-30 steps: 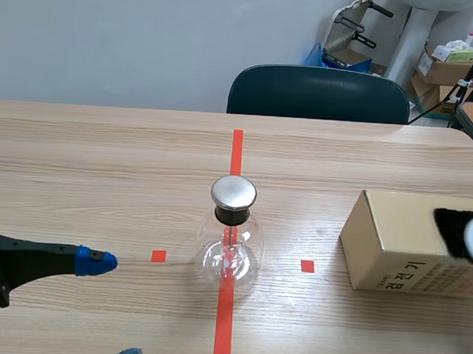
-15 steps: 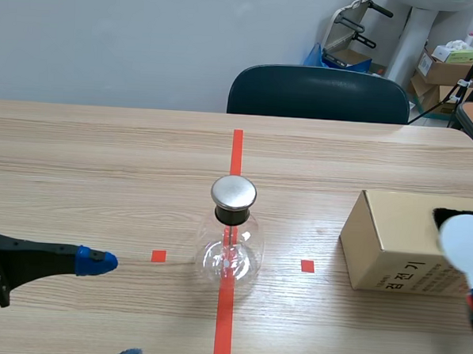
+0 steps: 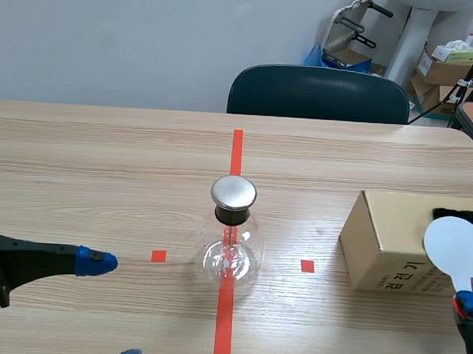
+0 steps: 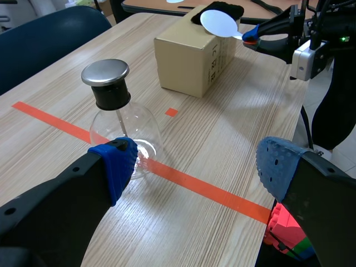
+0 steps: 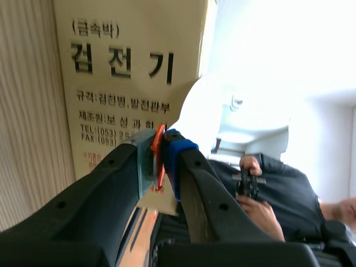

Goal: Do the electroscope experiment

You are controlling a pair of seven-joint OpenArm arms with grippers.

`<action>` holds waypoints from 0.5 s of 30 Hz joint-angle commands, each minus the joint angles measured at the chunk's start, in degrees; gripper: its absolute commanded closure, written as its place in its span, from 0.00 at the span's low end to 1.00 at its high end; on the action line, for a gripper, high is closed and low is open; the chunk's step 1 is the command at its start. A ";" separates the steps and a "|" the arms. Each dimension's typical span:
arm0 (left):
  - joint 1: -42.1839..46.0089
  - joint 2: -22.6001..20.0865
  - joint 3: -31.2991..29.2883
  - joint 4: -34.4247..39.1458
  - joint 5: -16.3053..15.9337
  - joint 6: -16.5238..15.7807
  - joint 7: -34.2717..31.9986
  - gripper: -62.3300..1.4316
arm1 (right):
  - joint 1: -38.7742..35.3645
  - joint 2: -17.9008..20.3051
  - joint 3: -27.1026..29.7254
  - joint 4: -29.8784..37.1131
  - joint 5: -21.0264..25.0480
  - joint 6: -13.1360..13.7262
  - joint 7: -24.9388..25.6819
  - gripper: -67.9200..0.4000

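The right gripper (image 5: 161,153) is clamped on the thin orange-red handle of a white round plastic paddle (image 3: 453,245), held up in front of the brown cardboard box (image 3: 384,240).
The clear glass electroscope flask (image 3: 231,238) stands upright mid-way across the wooden table (image 3: 102,162), on the orange-red tape line (image 3: 236,145), well apart from the paddle. It has a round bulb, a black collar, a flat brushed-metal cap and a thin rod running down inside. The likeliest slip is the paddle pivoting in the pads, since only its handle end is pinched. A low or fast sweep could also strike the cap and tip the top-heavy glass. Brushing the box on the way may bleed off any charge. The left gripper (image 4: 194,164) hangs with its fingers spread wide just beside the flask and could nudge it.
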 commanded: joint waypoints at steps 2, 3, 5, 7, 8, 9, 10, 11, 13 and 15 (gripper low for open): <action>0.15 0.28 0.07 1.09 -0.20 0.09 -0.72 0.25 | -0.28 0.33 0.22 0.76 0.83 -2.62 -10.62 0.97; 0.15 0.28 0.07 1.09 -0.20 0.09 -0.72 0.25 | -0.26 0.26 0.22 0.76 0.81 -2.62 -14.51 0.97; 0.15 0.28 0.07 1.09 -0.20 0.09 -0.72 0.25 | -0.26 0.22 0.22 0.76 0.77 -2.62 -18.71 0.97; 0.15 0.28 0.07 1.09 -0.20 0.09 -0.72 0.25 | -0.26 0.22 0.22 0.76 0.22 -2.62 -17.97 0.97; 0.15 0.28 0.07 1.09 -0.20 0.09 -0.72 0.25 | -0.26 0.22 0.17 0.76 -0.02 -2.62 -15.47 0.97; 0.15 0.28 0.07 1.09 -0.20 0.09 -0.57 0.25 | -0.26 0.22 0.17 0.76 -0.04 -2.62 -11.76 0.97; 0.15 0.28 0.07 1.09 -0.20 0.09 -0.28 0.25 | -0.26 0.22 0.17 0.76 -0.04 -2.62 -7.80 0.97; 0.15 0.28 0.07 1.09 -0.20 0.09 0.09 0.25 | -0.26 0.22 0.17 0.76 -0.04 -2.62 -3.93 0.97; 0.15 0.28 0.07 1.09 -0.20 0.09 0.92 0.25 | -0.26 0.22 0.17 0.76 -0.02 -2.62 1.36 0.97; 0.15 0.28 0.07 1.09 -0.20 0.09 1.16 0.25 | -0.26 0.17 0.17 0.76 0.20 -2.62 1.90 0.97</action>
